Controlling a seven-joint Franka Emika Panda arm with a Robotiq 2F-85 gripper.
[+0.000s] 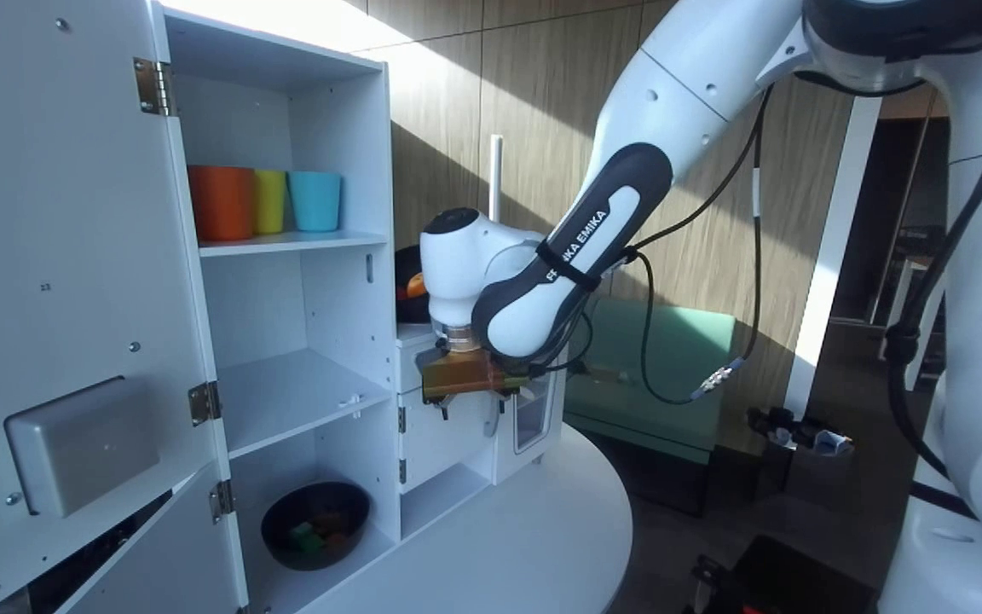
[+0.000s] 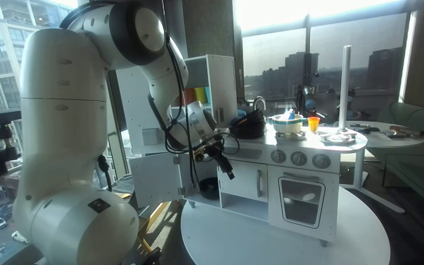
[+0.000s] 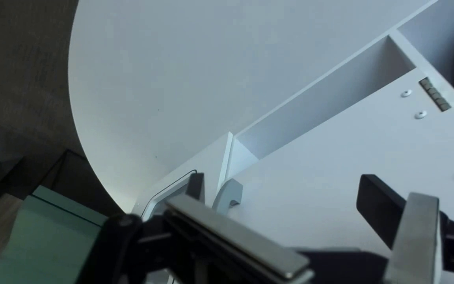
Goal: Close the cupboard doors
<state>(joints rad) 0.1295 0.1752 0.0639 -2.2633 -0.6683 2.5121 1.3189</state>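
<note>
The white cupboard's tall upper door (image 1: 39,256) stands swung wide open; it also shows open in an exterior view (image 2: 136,110). The smaller lower door (image 1: 158,558) is swung open too, seen in an exterior view (image 2: 156,180). The small hinged door under the counter (image 2: 241,178) looks shut and fills much of the wrist view (image 3: 329,157). Its grey handle (image 3: 229,193) is near my left-hand finger there. My gripper (image 1: 474,409) points down in front of that small door, fingers wide apart, nothing between them (image 3: 282,183). The open doors are outside the wrist view.
Coloured cups (image 1: 222,205) stand on a cupboard shelf. A dark bowl (image 1: 316,524) with blocks sits in the lower compartment. Pans (image 2: 248,127), a pot (image 2: 287,124) and an orange cup (image 2: 313,124) stand on the counter. The toy kitchen rests on a round white table (image 2: 289,246).
</note>
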